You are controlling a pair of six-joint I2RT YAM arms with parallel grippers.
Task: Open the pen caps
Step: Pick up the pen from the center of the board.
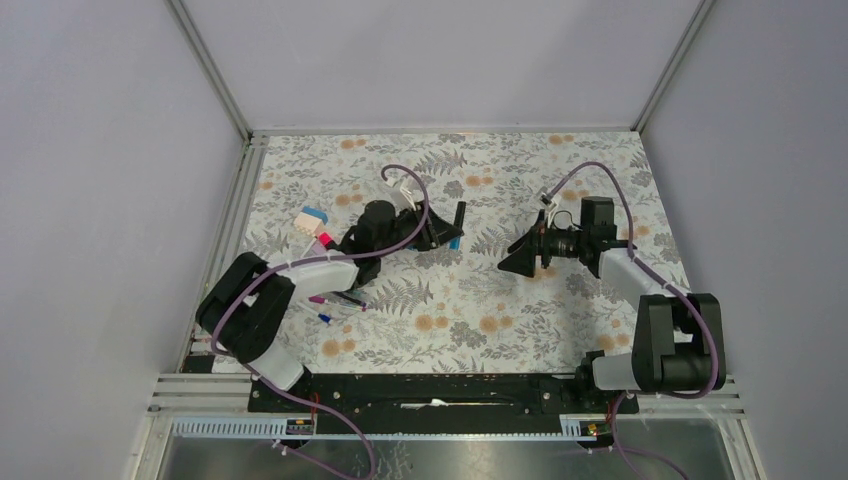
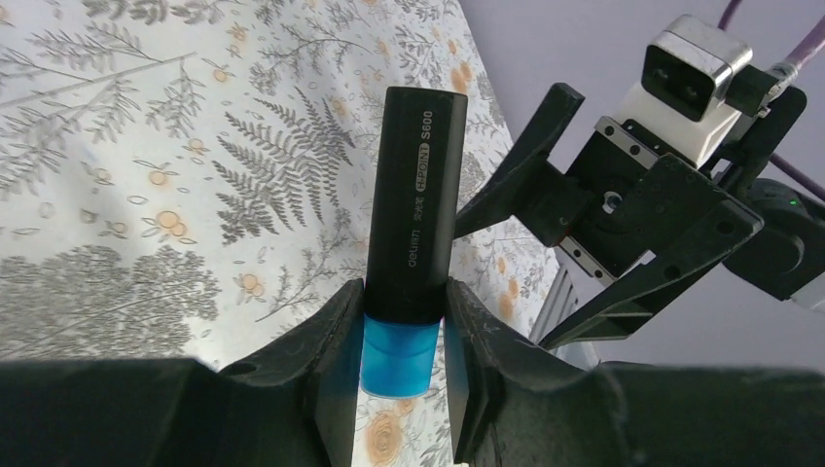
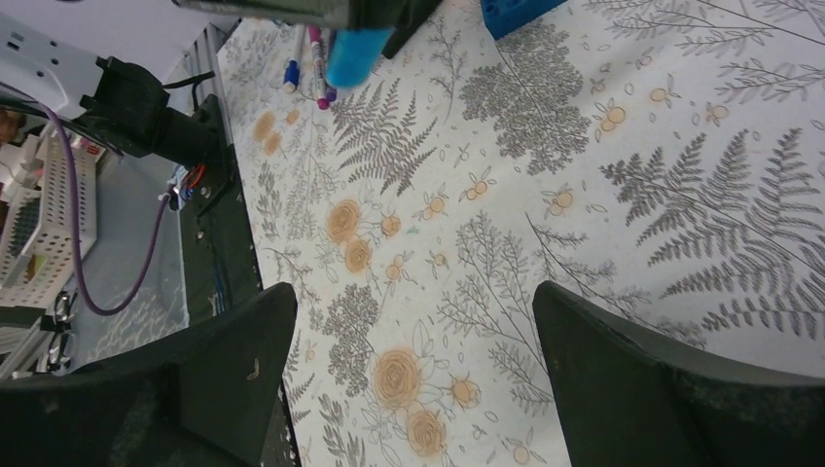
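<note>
Your left tool clamps the black highlighter, blue cap still on; right tool spread apart, other pens on table untouched.

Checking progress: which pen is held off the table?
The black highlighter with the blue cap, clamped in the left gripper; the other pens lie on the mat.
</note>
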